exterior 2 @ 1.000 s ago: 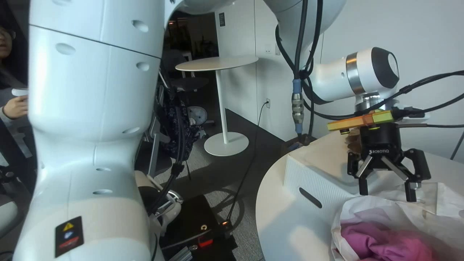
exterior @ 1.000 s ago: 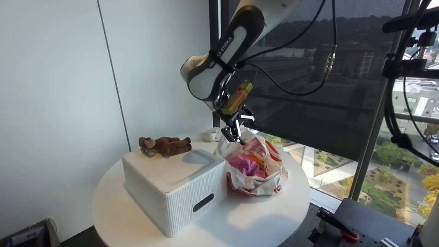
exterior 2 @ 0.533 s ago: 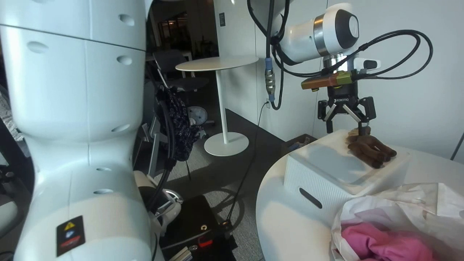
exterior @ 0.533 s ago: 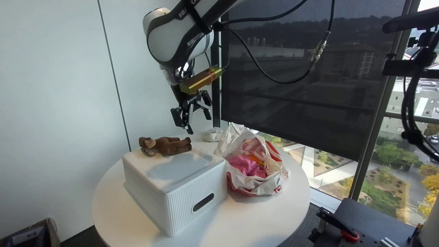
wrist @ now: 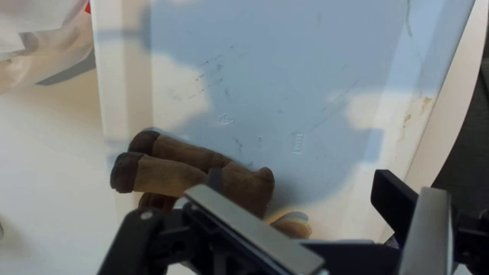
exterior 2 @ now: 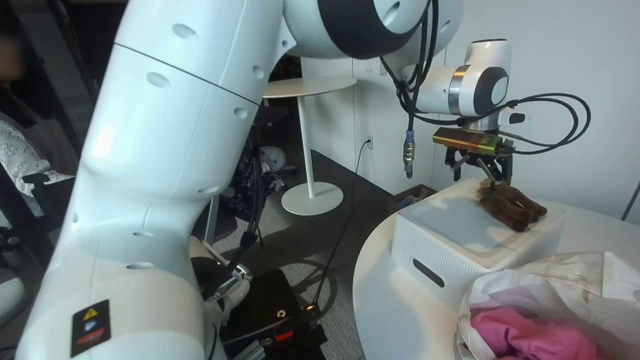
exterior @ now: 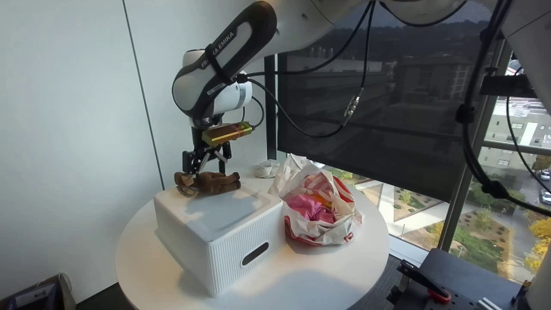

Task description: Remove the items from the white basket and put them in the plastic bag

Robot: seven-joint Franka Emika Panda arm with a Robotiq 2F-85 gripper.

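Brown toy [exterior: 213,183] on basket [exterior: 228,249]; tool [exterior 2: 475,181] spread above.

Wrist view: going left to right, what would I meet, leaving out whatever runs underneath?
White bag, brown stuffed toy, then the gripper finger that stands clear of the toy.

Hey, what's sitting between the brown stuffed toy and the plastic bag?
Part of the white basket's top lies between the brown stuffed toy and the plastic bag; both exterior views show this.
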